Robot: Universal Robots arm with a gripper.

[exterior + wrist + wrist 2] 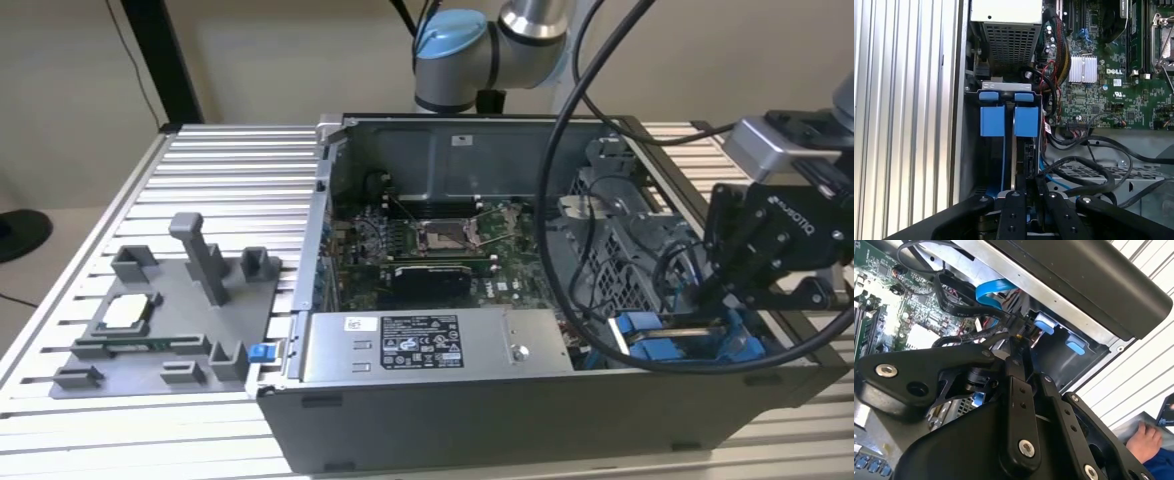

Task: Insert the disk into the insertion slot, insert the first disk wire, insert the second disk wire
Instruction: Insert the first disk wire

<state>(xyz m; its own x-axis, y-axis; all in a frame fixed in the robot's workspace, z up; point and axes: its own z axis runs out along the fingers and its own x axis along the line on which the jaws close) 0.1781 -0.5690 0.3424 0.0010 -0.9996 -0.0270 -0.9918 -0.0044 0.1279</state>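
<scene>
At four o'clock in the open grey computer case [441, 420] we see the black gripper [705, 298] over the blue-railed grey insertion slot [992, 120], fingers [1016, 390] narrow, pinching a black wire [974, 310].

Robot at work: a silver-grey robot arm [534, 20] with a pale blue joint cap [451, 40] appears at twelve o'clock in the exterior view, with thick black cables [567, 150] looping from it. At three o'clock, the matte black gripper [727, 295] bears white lettering on one flank and a small silver-grey box [763, 148] at its upper end. The second wrist view shows flat black link bars [1018, 410] with rounded ends, pinned by bright silver screws [1026, 448], above a smooth, rounded black housing [954, 455].
</scene>
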